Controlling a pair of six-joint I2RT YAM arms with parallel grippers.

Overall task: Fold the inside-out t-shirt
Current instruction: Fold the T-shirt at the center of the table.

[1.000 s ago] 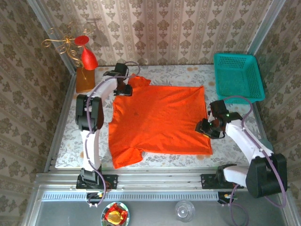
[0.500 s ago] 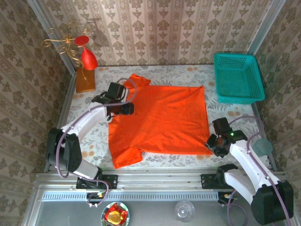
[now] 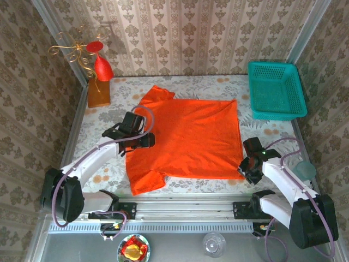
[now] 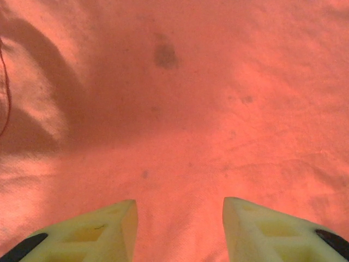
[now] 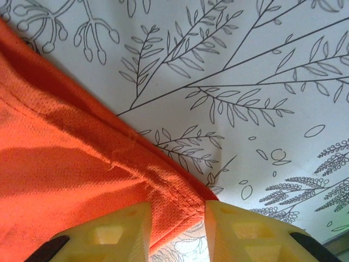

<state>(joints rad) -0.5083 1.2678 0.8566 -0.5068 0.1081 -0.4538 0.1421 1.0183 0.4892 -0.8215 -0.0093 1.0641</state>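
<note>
Top external view: inside-out t-shirt (image 3: 185, 139) spread flat on the table (image 3: 218, 84), sleeves to the left, bottom hem to the right, long way running left to right.

Right gripper (image 3: 247, 165) low at the near right corner of the hem, right on top of it. From the right wrist: fingers (image 5: 109, 229) a little apart, with the cloth corner lying in the gap, not squeezed as far as can be told.

Left gripper (image 3: 145, 141) over the left edge, between the two sleeves. From the left wrist: a wider gap, only orange cloth below, nothing held.

Likely next: pinch that corner, lift it and carry it across. Right arm nearer to the hem, left arm nearer to the sleeves.

Near edge of the shirt close to the near edge of the table, so little room there. More bare table on the far side. Green basket (image 3: 275, 90) just beside the far right corner. Red ornament (image 3: 102, 68) far left, well apart from the cloth.
</note>
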